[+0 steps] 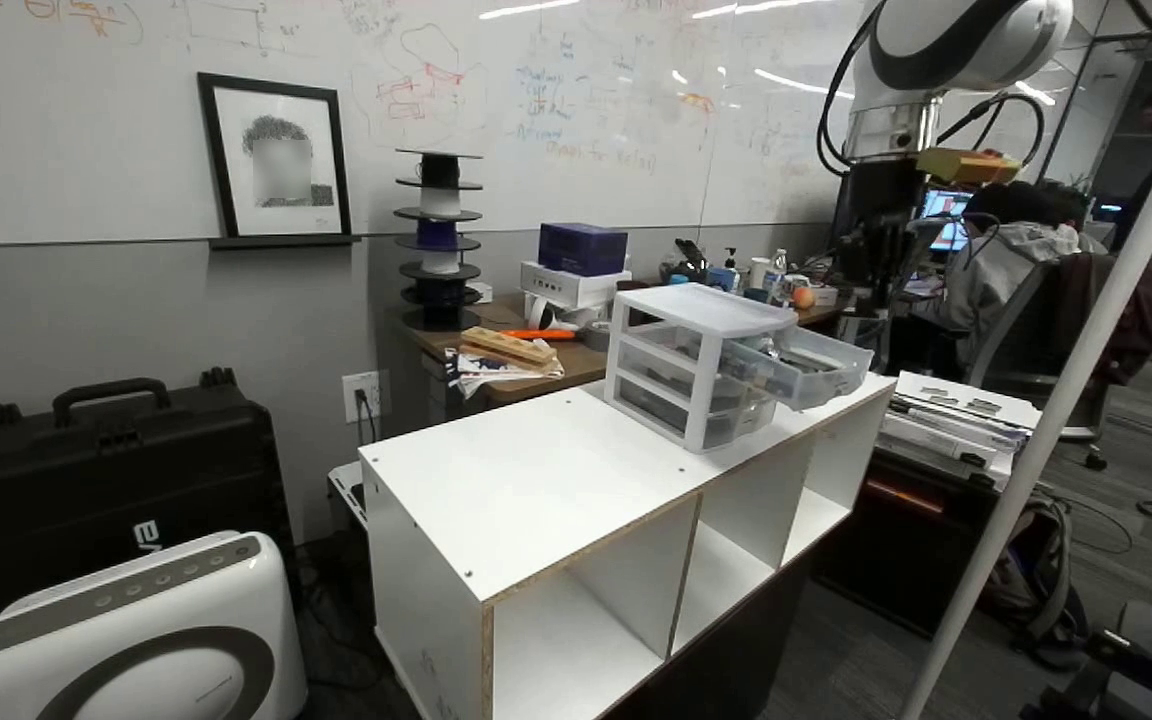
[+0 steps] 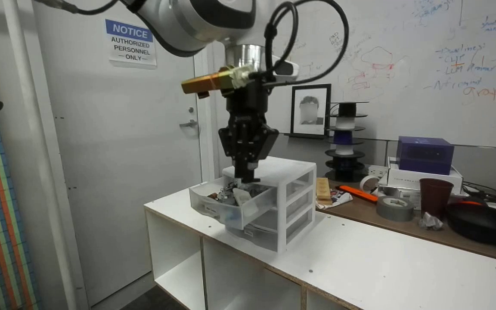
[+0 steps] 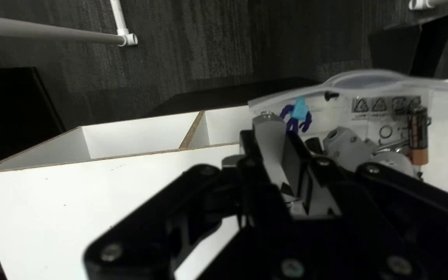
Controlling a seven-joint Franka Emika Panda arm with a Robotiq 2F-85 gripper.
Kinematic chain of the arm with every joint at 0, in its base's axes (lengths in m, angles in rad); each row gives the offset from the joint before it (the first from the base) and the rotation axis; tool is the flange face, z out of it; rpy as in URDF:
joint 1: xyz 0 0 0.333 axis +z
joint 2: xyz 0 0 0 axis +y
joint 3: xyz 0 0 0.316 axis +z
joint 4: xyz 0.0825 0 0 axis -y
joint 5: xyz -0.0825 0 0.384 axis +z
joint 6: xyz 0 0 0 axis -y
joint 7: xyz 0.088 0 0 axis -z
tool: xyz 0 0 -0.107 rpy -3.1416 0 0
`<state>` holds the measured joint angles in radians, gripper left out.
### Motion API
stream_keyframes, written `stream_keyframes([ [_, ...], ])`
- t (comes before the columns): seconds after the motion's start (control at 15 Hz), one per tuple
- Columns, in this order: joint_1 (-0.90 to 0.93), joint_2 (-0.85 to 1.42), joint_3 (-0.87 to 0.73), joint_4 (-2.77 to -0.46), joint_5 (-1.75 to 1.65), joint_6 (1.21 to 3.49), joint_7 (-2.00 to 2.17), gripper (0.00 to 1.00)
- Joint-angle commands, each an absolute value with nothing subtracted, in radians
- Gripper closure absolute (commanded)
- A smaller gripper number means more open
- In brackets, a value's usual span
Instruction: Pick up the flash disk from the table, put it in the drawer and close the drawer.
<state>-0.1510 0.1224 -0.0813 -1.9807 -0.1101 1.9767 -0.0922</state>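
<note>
The drawer [image 2: 226, 214], left in an exterior view, is out, so closing remains; my gripper [image 2: 246, 177] hangs over it, gap narrow, can't tell if gripping, can't make out the flash disk, pick and drop unconfirmed.

A lab with an office corner around me: whiteboard [image 1: 626, 185] of handwritten diagrams; robot arm [image 2: 213, 21]; door notice [image 2: 131, 43], "Authorized Personnel Only"; stacked spools [image 1: 437, 236]; person in grey [image 1: 1008, 258], seated near a lit monitor [image 1: 946, 205].
</note>
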Motion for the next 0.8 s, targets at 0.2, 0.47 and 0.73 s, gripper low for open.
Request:
stream_keyframes([
  [0.2, -0.085, -0.055, -0.061, -2.141, -0.097, 2.045, -0.174, 0.95],
  [0.47, -0.075, -0.029, -0.067, -2.212, 0.005, 2.199, -0.241, 0.95],
  [0.73, -0.078, 0.002, -0.067, -2.277, 0.106, 2.295, -0.315, 0.95],
])
